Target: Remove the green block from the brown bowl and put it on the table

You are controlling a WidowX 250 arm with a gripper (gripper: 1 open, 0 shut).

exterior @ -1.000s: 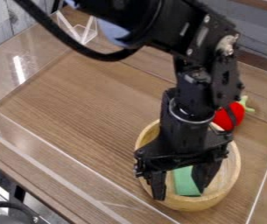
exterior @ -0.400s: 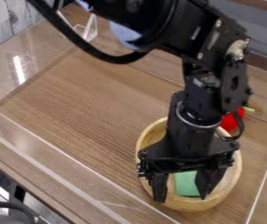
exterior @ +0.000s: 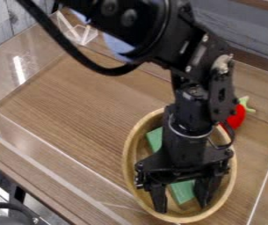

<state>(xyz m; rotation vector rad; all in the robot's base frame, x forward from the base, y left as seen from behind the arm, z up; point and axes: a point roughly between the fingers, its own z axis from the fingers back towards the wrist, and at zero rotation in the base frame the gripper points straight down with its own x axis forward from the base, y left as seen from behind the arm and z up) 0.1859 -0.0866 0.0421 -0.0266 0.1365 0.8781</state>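
The gripper [exterior: 183, 186] points straight down into the brown bowl [exterior: 137, 151], its two dark fingers spread wide with nothing between them that they have hold of. The green block [exterior: 190, 195] lies right under it on the bowl floor: one green end shows in the gap between the fingers, and another patch of green peeks out on the far-left side of the wrist, so its long axis seems to run from up-left to down-right beneath the tool, though the arm hides the middle and I can't be sure of the exact angle. The fingers look set to straddle the bar across its narrow width. Beyond the arm, to the right, sits a red strawberry toy [exterior: 234, 115] against the bowl's outer edge. The wood-grain table [exterior: 66, 101] lies bare to the left, a likely place to set the block down.
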